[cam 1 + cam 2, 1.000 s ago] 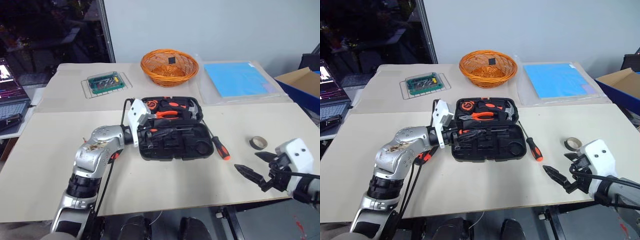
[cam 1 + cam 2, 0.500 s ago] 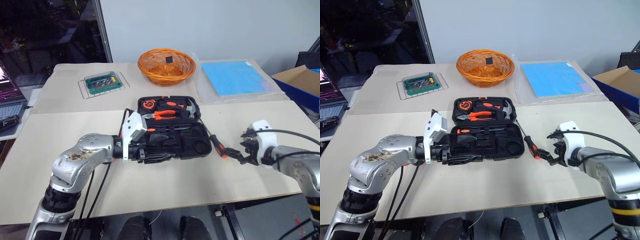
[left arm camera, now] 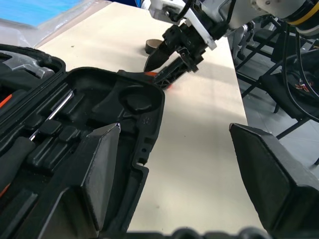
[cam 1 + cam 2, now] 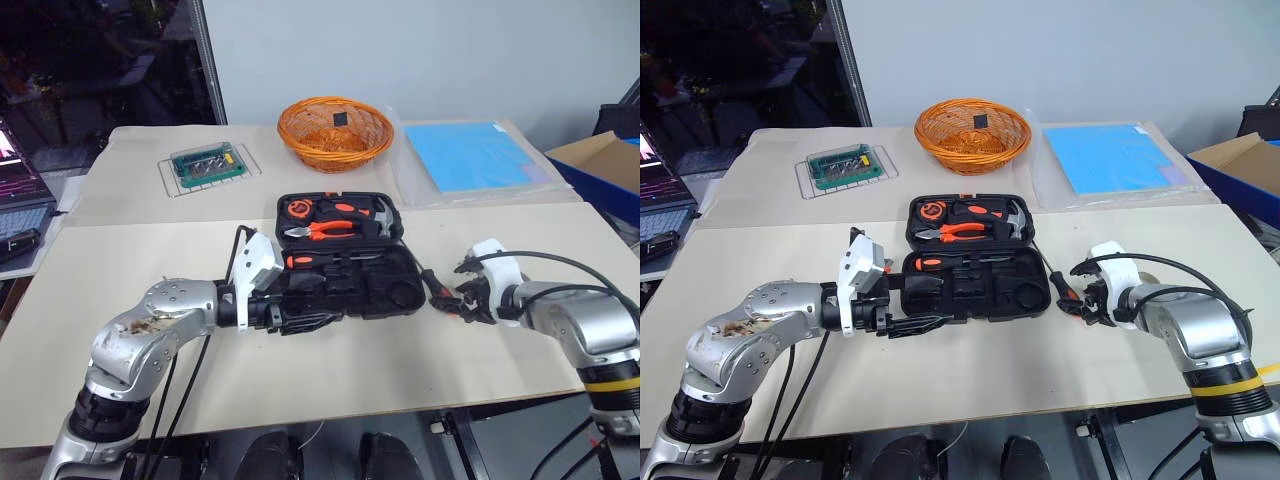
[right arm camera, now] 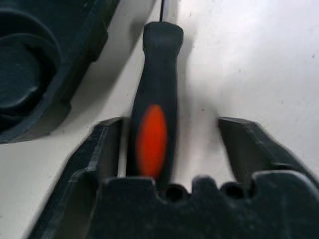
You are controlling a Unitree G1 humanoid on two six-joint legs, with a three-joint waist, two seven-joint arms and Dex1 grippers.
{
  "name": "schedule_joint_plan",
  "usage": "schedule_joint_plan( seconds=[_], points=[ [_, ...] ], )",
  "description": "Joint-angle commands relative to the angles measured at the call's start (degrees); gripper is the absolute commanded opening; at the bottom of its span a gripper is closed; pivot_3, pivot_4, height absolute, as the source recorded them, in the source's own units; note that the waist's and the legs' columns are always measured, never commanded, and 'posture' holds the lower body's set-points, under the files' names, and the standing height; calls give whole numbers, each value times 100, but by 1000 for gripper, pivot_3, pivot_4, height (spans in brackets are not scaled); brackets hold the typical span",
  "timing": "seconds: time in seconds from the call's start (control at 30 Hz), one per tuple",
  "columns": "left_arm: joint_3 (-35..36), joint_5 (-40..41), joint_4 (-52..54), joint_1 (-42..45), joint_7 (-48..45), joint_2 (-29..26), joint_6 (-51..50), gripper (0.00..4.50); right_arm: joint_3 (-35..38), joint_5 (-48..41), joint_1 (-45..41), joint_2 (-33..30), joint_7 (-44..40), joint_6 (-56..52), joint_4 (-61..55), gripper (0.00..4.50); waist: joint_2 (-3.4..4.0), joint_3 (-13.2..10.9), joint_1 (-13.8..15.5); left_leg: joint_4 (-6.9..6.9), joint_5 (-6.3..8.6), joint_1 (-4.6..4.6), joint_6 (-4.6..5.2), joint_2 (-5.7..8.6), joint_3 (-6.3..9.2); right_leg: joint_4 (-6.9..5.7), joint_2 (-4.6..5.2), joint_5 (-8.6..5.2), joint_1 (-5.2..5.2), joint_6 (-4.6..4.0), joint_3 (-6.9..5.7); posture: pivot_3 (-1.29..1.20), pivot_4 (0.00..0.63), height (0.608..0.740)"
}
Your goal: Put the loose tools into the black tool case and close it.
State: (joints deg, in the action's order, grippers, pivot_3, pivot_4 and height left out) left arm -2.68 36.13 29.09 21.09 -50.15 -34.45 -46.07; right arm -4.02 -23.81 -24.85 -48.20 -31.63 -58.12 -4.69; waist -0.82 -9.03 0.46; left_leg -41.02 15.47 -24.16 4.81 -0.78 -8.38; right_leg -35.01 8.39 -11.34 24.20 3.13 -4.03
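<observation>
The black tool case lies open mid-table, with pliers, a hammer and a tape measure in its far half and a stubby screwdriver in its near half. A long-shaft screwdriver, black handle with orange patches, lies on the table along the case's right side. My right gripper straddles that handle; one finger touches it and a gap shows beside the other, so the jaws are open. My left gripper is open at the case's front-left edge, one finger over the case.
An orange wicker basket stands behind the case. A green bit box sits on a wire rack at the back left, and a blue sheet at the back right. A tape roll lies beyond my right gripper. A laptop is far left.
My right gripper has come in from the table's front right to the screwdriver handle and narrowed around it. My left gripper drew back slightly along the case's front-left edge.
</observation>
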Motion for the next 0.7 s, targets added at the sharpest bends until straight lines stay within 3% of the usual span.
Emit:
schedule_joint_plan(
  seconds=[0.03, 0.1, 0.17, 0.3, 0.53, 0.7],
  points=[
    [240, 79, 169, -93, 43, -27, 291, 3747, 332, 203, 168, -374, -164, 307, -259, 1642, 0, 0, 8, 0, 0, 0, 0, 0, 0, 0, 0, 0, 0, 0, 0, 0, 150, 740],
    [475, 131, 72, -200, 234, 244, 561, 3747, 595, 226, 326, -616, -266, 430, -464, 1049, 1, -1, 22, 1, 0, -2, 0, 1, 0, 1, 2, -1, 1, 1, -1, 0, 150, 740],
    [658, -86, -66, -419, 214, 406, 1224, 3747, 815, 254, 410, -933, -426, 598, -685, 1027, 4, -1, 19, 2, 0, -2, 0, 2, 0, 5, 4, -1, 0, 2, -1, 0, 150, 740],
    [1210, 547, -21, -904, -118, -147, 661, 3747, 489, 558, -313, -1208, -733, 1070, -706, 1027, 5, -2, -128, 6, -2, 2, -4, -4, -9, 0, 3, -1, 6, 0, 2, 0, 150, 740],
    [2014, 742, 156, -1888, -389, -552, 978, 3747, -1020, 1258, -1688, -345, -2163, 2834, 191, 1027, 0, -6, -267, 24, -2, 26, -33, -12, -9, -3, -2, -8, 1, -13, 2, 0, 150, 740],
    [2327, 779, 150, -2544, -668, -762, 1201, 3747, -1850, 1905, -2205, 179, -3171, 4329, 1434, 1027, 3, -10, -146, 23, -2, 21, -27, -2, -11, 1, 5, -7, 3, -10, 2, 0, 150, 740]
  ],
)
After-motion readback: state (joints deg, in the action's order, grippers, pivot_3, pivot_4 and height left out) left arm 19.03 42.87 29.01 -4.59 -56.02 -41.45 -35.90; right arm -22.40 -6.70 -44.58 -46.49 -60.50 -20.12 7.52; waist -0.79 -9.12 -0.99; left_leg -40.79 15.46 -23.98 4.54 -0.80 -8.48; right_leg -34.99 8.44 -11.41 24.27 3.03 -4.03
